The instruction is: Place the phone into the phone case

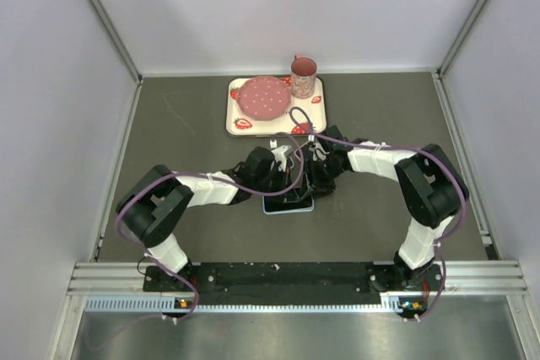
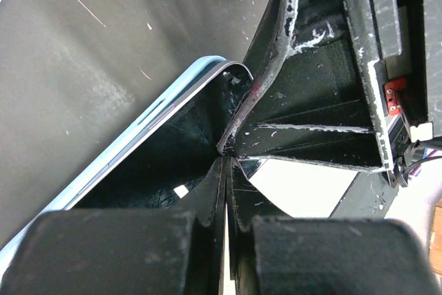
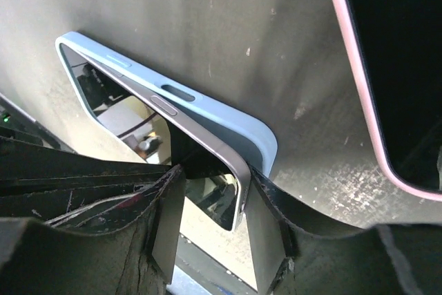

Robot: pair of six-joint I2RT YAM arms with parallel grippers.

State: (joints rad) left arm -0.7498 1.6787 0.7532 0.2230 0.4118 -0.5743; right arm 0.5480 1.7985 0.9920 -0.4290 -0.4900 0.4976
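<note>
**Right wrist view: one phone corner rides proud of the case**

The phone (image 3: 207,144) lies screen-up in the light blue phone case (image 3: 207,105) on the worktop (image 3: 262,25), directly beneath both grippers. Further ahead of the right gripper (image 3: 215,198) the dark frame sits down inside the blue wall. At the corner between this gripper's fingers the frame rides above the lip. Those fingers stand apart and straddle the raised corner, one over the glass and the other at the phone's raised end, inside the case's outer corner. As far as this view shows, nothing is clamped.

In the left wrist view the left gripper (image 2: 226,170) has its fingers together. The joined tips are over the phone's glass, in from its edge, hard beside a finger of the right gripper.

The step in hand looks like seating the last corner. To do it well:

- Press straight down on the frame at the raised corner, not on the middle of the glass.
- Keep the other gripper bearing on the seated part so the case cannot tip or skate.
- Work along the edge in short presses towards the corner, checking that the blue lip rises evenly over the frame.
- Avoid any sideways shove, since a second phone with a pink rim (image 3: 387,67) lies just off to the right gripper's side, and a sliding case could strike it
</note>
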